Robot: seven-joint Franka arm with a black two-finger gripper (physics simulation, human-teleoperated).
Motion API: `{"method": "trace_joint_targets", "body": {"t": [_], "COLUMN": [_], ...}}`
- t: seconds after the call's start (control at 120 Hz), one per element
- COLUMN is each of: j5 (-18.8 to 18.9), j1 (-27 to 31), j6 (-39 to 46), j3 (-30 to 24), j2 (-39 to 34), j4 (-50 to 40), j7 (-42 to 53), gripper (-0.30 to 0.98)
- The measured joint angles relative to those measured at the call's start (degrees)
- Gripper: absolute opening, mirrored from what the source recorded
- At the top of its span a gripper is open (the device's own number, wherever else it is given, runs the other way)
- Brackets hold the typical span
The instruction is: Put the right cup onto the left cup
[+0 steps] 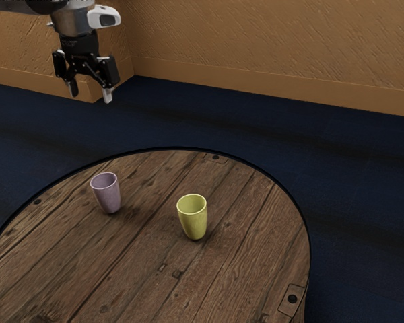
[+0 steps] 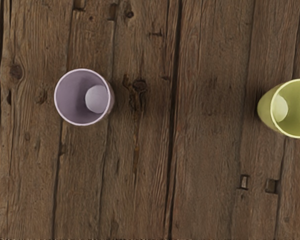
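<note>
High above the table, toward the exterior view's upper left, my gripper [image 1: 90,94] hangs open with nothing between its fingers. Below it a purple cup [image 1: 108,194] stands upright on the wooden table. A yellow-green cup [image 1: 193,218] stands upright too, farther toward the exterior view's right, with a gap of bare wood between the two. From above, in the wrist view, the purple cup [image 2: 83,97] and the yellow-green cup [image 2: 289,108] show their open mouths and inner bottoms; the frame's edge cuts off part of the yellow-green one.
The round wooden table [image 1: 146,264] has a dark rim and small metal fittings near its edge. Behind it lie a dark blue floor [image 1: 256,128] and a tan wall [image 1: 269,40]. Both cups stand well inside the rim.
</note>
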Motion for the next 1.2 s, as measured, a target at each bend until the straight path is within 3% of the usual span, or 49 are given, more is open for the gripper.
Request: {"method": "trace_joint_targets", "body": {"t": [0.167, 0.417, 0.65, 1.0, 1.2], "j5": [-1.29, -2.02, -4.02, -4.36, -6.86], "j1": [0.26, -0.17, -0.69, -4.10, -5.85], "j6": [1.52, 5.62, 12.49, 23.94, 26.95], "j3": [-0.14, -0.46, -1.08, -2.87, -3.75], "j2": [0.98, 13.48, 20.57, 17.45, 16.98], "j4": [-0.56, 2.65, 1.94, -10.33, -13.88], "j7": [0.74, 2.20, 3.57, 5.11, 2.61], "gripper": [0.69, 0.69, 0.69, 0.69, 0.69]}}
